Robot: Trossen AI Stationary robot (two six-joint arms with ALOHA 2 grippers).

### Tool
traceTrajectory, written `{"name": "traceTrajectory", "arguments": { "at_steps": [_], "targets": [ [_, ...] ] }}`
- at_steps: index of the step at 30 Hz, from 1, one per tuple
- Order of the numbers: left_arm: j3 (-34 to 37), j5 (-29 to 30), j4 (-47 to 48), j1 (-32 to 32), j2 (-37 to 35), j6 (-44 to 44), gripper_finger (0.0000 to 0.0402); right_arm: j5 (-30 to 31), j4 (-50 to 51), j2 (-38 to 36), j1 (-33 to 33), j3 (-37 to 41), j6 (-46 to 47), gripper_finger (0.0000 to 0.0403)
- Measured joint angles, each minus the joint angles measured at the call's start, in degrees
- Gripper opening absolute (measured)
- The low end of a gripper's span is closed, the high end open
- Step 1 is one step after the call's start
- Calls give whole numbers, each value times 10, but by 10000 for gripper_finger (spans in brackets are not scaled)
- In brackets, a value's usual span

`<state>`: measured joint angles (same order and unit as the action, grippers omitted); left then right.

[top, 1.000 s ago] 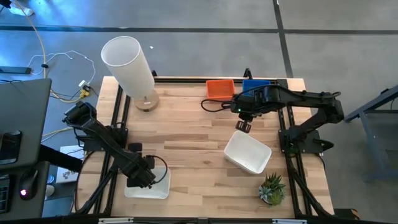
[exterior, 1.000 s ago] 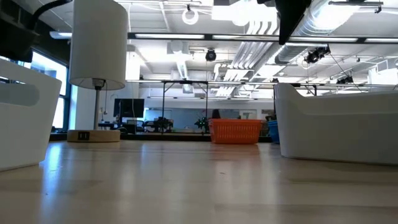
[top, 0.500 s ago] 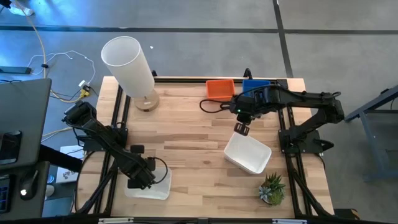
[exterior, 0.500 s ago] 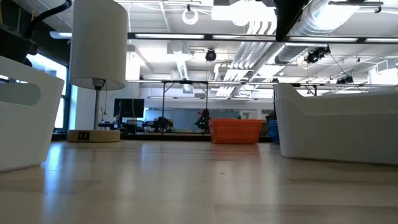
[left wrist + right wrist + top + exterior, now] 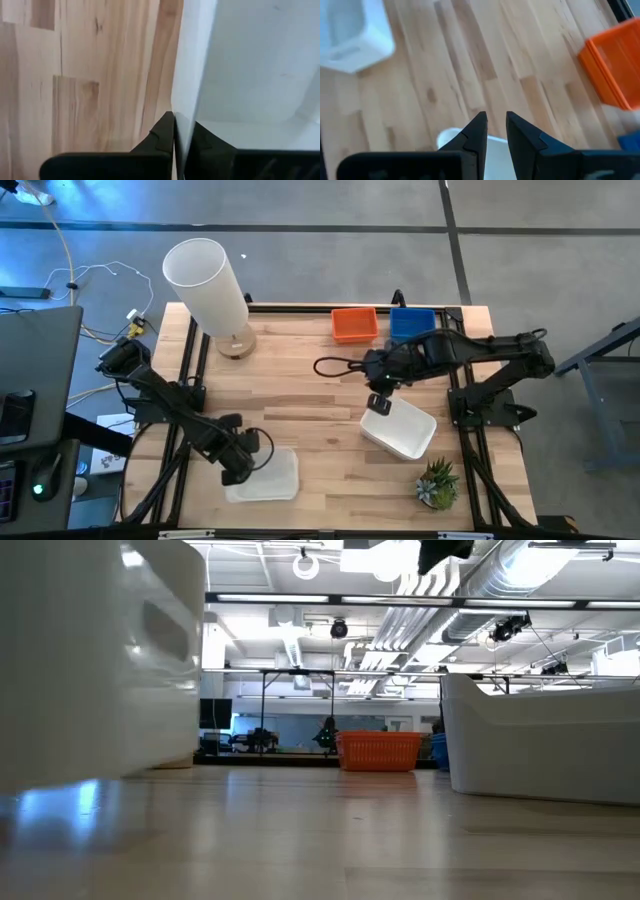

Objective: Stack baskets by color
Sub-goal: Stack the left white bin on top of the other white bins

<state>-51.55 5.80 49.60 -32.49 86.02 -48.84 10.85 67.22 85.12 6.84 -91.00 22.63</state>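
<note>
On the wooden desk, a tall white lamp stands at the far left corner, with two white baskets nearer the front: one at the front left edge and another toward the right. The left gripper is clamped on the first basket's wall, and the right gripper hovers with fingers narrowly parted at the second basket's rim. An orange basket and a blue basket sit side by side at the far edge.

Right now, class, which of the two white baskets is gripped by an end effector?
The near-left white basket: the left end effector pinches its wall. The other white basket sits ungripped near the plant.
</note>
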Motion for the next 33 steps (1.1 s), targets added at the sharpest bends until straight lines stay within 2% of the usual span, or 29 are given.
{"name": "traceTrajectory", "arguments": {
  "at_steps": [6,12,20,26,33],
  "targets": [
    [0,24,-20,22,0,19,0,-8,-44,0,15,0,-30,59],
    [0,28,-59,49,0,71,0,30,-78,0,33,0,-83,69],
    [-28,39,-69,90,0,133,0,68,-125,0,42,0,-111,134],
    [-77,48,-34,126,-1,181,0,49,-205,0,41,0,-163,165],
    [-116,68,48,164,-1,206,0,-8,-287,0,35,0,-214,163]
  ]
}}
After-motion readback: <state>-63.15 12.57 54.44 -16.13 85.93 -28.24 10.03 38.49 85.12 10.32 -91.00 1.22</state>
